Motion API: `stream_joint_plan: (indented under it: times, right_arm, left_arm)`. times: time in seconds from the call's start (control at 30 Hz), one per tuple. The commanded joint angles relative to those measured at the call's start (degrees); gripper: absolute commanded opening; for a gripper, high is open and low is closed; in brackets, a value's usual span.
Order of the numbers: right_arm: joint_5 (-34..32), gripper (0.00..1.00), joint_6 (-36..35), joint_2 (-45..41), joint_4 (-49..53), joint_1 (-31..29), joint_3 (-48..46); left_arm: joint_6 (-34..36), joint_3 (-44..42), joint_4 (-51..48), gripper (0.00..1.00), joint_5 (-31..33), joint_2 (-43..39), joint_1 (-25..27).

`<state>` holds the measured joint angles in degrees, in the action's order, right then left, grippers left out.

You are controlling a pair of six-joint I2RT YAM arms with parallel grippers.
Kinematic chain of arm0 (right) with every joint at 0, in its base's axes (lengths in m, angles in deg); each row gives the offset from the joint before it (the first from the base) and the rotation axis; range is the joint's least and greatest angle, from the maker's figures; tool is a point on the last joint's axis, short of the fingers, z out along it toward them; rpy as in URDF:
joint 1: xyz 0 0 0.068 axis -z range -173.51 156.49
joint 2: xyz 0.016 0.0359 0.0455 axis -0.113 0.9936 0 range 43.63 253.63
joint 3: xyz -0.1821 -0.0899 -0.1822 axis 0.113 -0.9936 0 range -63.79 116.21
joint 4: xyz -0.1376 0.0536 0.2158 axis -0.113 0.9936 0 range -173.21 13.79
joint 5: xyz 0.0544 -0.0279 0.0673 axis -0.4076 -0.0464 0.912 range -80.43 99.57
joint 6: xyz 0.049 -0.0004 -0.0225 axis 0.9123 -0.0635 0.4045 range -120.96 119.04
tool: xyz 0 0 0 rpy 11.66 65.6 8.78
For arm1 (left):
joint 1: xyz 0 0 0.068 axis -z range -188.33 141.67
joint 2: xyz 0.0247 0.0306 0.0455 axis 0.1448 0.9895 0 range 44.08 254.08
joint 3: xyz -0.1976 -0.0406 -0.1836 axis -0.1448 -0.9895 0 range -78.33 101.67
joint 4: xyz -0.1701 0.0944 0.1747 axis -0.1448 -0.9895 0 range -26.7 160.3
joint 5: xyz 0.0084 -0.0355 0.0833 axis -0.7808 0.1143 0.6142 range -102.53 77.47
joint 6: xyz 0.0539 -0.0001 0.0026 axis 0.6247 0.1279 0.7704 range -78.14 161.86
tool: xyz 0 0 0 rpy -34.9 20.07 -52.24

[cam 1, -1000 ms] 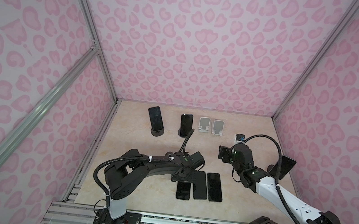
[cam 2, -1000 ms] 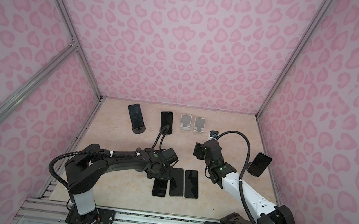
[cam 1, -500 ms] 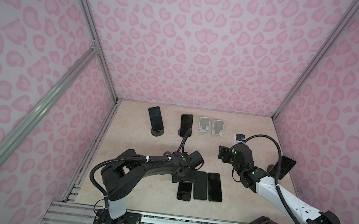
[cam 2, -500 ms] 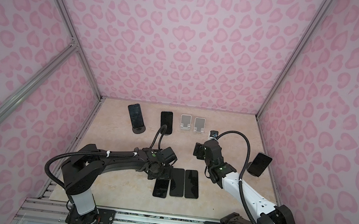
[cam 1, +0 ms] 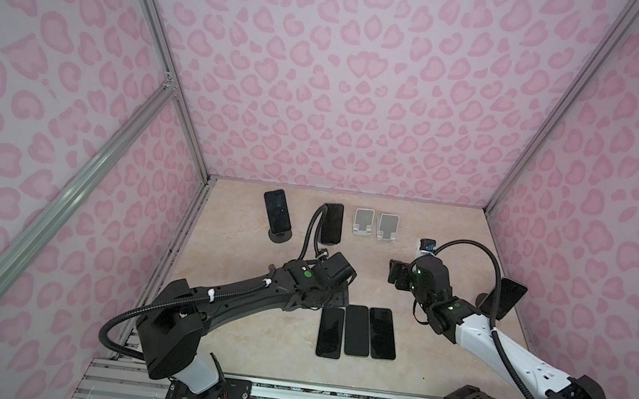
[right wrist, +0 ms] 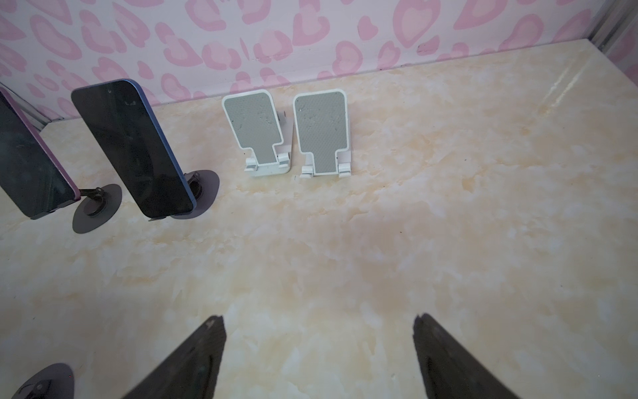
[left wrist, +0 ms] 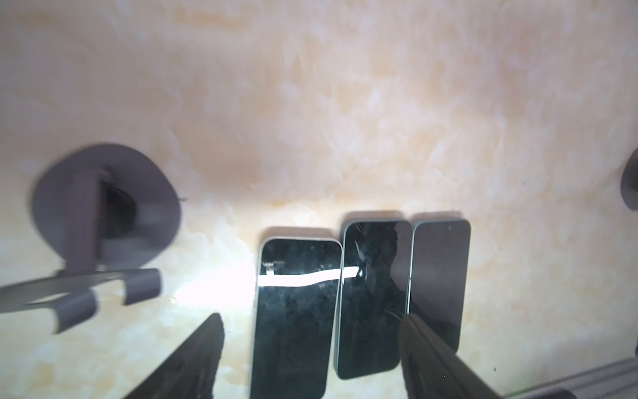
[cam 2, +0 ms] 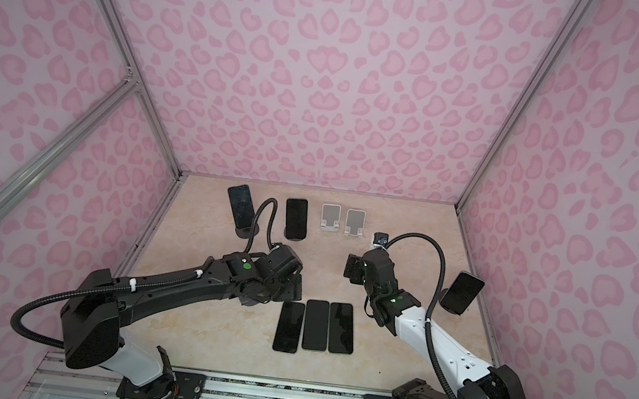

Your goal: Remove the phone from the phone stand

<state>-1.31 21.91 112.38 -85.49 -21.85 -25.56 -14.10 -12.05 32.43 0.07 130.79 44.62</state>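
LEFT ARM SETS DOWN, RIGHT ARM WAITS: The left gripper (left wrist: pixel 310 318) hangs with its jaws spread over a row of 3 phones (cam 1: pixel 357 330) lying face up, side by side, on the marble-look table (right wrist: pixel 448 241). Nothing is pinched between its fingers (left wrist: pixel 193 359), which reach past both sides of the leftmost phone (left wrist: pixel 293 311), apparently so that it lies free and square with its neighbours. Near it stands an empty dark stand (left wrist: pixel 103 214), round-based with 2 small hooks. The right gripper (right wrist: pixel 319 318) is likewise spread wide and empty, hovering above bare table and facing the back row, seemingly lined up for a pick. There, 2 phones wait on dark stands (right wrist: pixel 96 210): a blue-edged phone (right wrist: pixel 131 148) and, beside it, a purple-edged phone (right wrist: pixel 31 162). Both are tilted back with dark, smudged screens, their lower edges resting in the cradles. A 3rd phone (cam 1: pixel 504 298) leans on its own stand at the table's right edge. 2 white stands (right wrist: pixel 257 129) with grey pads sit empty, almost touching.
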Motion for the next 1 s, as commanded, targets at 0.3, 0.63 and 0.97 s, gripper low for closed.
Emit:
stream_joint_plan:
  times: [0.3,0.63,0.97]
  right_arm:
    - [-0.59,0.93,0.59,0.41,-1.06,-0.12,-0.35]
    - [-0.2,0.93,0.25,0.36,-1.06,-0.16,-0.36]
    - [0.94,0.89,0.26,0.53,-1.14,-0.27,-0.25]
  left_arm:
    - [-9.54,-7.88,-10.52,0.99,26.16,-5.35,-0.12]
    - [-4.03,-10.66,-0.27,0.98,24.07,0.88,-1.44]
    - [1.89,-12.93,8.2,0.67,26.31,4.16,-3.55]
